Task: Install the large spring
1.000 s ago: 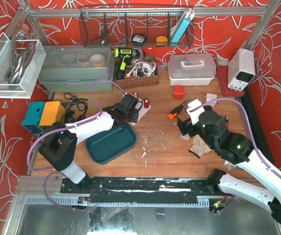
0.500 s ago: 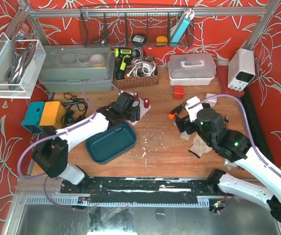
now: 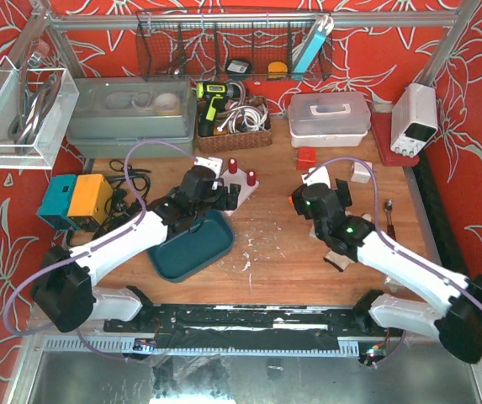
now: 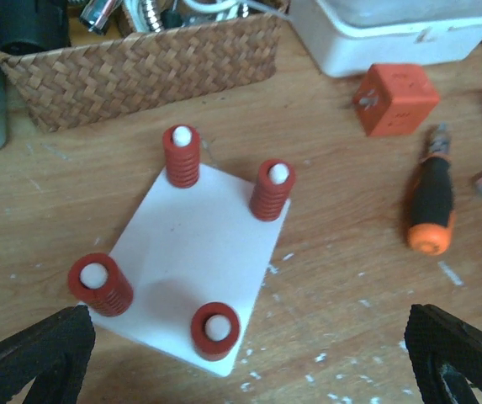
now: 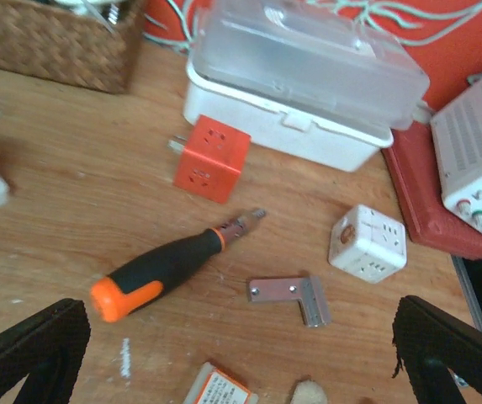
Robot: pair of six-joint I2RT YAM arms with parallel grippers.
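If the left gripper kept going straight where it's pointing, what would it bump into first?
Most likely the white plate with four red springs; the open left gripper aims down at it. The near spring might be touched first, but depth is unclear.

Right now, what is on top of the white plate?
Four red springs, one on a white peg at each corner of the white plate; its middle is bare. Springs hide the peg shafts.

On the surface [image 4: 341,278] a plate [image 4: 192,269] carries four springs [image 4: 182,157], one on a peg at each corner. A basket [image 4: 140,71] stands behind the plate, and a tray [image 3: 190,247] lies just in front of it, to the left. Right of the plate lies a screwdriver [image 4: 430,206], with a plug cube [image 4: 396,99] behind it and a lidded box [image 5: 295,84] behind that.
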